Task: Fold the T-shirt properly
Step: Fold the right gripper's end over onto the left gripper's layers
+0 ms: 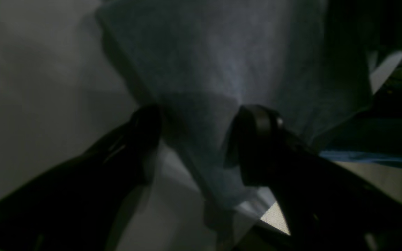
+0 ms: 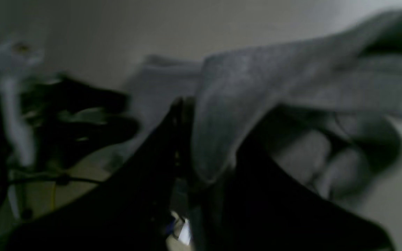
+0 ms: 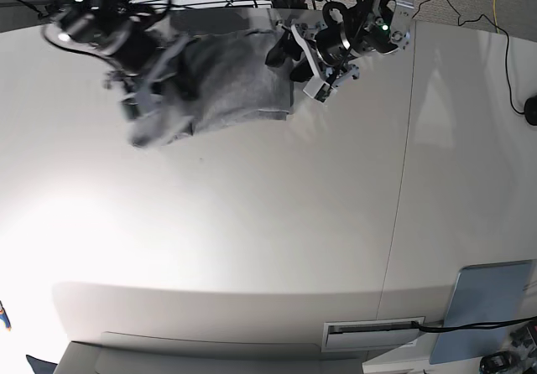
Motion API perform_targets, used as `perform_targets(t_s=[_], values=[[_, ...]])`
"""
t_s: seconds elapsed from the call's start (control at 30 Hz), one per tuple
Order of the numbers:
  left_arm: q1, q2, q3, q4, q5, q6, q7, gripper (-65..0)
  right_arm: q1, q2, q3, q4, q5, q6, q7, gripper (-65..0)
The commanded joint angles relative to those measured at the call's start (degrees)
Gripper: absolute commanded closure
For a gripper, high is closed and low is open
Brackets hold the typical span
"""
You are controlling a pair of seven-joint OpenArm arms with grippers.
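Clearly, the folding is at an early stage. In the left wrist view, the left pincer (image 1: 194, 139) stands about half open, and a hanging fold of the shirt (image 1: 222, 69) passes between its 2 fingers (image 1: 145, 122) without being pinched; I judge that this side is free, though the cloth is close enough to touch the right-hand finger. Beyond the fingers the grey cloth rises and spreads out, and past it the table (image 1: 30, 87) is pale and bare.

In the right wrist view, which is blurred, the right pincer (image 2: 187, 146) is closed on the shirt (image 2: 257, 87): a thick roll of grey fabric comes out directly from the jaws, runs away from them to the right and then sags in loose bunches behind.

In the base view the shirt (image 3: 218, 80) lies at the far edge of the table (image 3: 252, 223), stretched between the 2 arms. Its one end is lifted and crumpled at the right pincer (image 3: 138, 93); its other end is flatter and ends just beside the left pincer (image 3: 289, 59). No lettering shows. A blue board (image 3: 491, 298) lies well apart, at the near corner.

So nothing is folded yet: there is no straight edge and no neat layer. I judge that the shirt must first be spread flat, then the sleeves and the body folded.
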Motion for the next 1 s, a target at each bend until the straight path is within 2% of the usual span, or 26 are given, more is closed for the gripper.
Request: perform_targets(t_s=[0.0, 0.13, 0.3, 0.47, 0.6, 0.63, 0.77, 0.87, 0.97], values=[[-0.15, 0.15, 0.00, 0.94, -0.68, -0.42, -1.25, -35.6, 0.13, -0.07, -1.90, 1.01, -0.68, -0.83, 2.36, 0.0], [-0.13, 0.15, 0.00, 0.94, -0.66, -0.44, -1.25, -35.6, 0.15, -2.25, -9.94, 1.01, -5.77, -3.02, 5.77, 0.0], [-0.13, 0.15, 0.00, 0.94, -0.66, -0.44, -1.25, -35.6, 0.15, -4.90, -17.46, 1.01, -9.66, -4.13, 8.28, 0.0], [-0.13, 0.13, 0.00, 0.94, -0.68, -0.44, -1.25, -35.6, 0.15, -6.49, -21.40, 1.01, -14.45, -5.44, 9.60, 0.0], [-0.15, 0.15, 0.00, 0.94, -0.68, -0.46, -1.25, -35.6, 0.15, -6.82, -22.08, 1.01, -14.27, -3.85, 9.51, 0.0], [-0.15, 0.15, 0.00, 0.94, -0.68, -0.46, -1.25, -35.6, 0.15, -6.82, -22.05, 1.01, -14.23, -3.58, 9.51, -2.1], [-0.15, 0.13, 0.00, 0.94, -0.68, -0.46, -1.25, -35.6, 0.15, -6.82, -22.05, 1.01, -12.85, -3.04, 9.64, -20.8], [-0.15, 0.13, 0.00, 0.96, -0.68, -0.46, -1.25, -35.6, 0.17, -6.82, -22.05, 1.01, -8.59, -2.64, 9.84, -23.1], [-0.15, 0.13, -0.02, 0.96, -0.68, -0.48, -1.25, -35.6, 0.20, -6.82, -22.05, 1.01, -5.35, -0.48, 10.47, -23.0]])
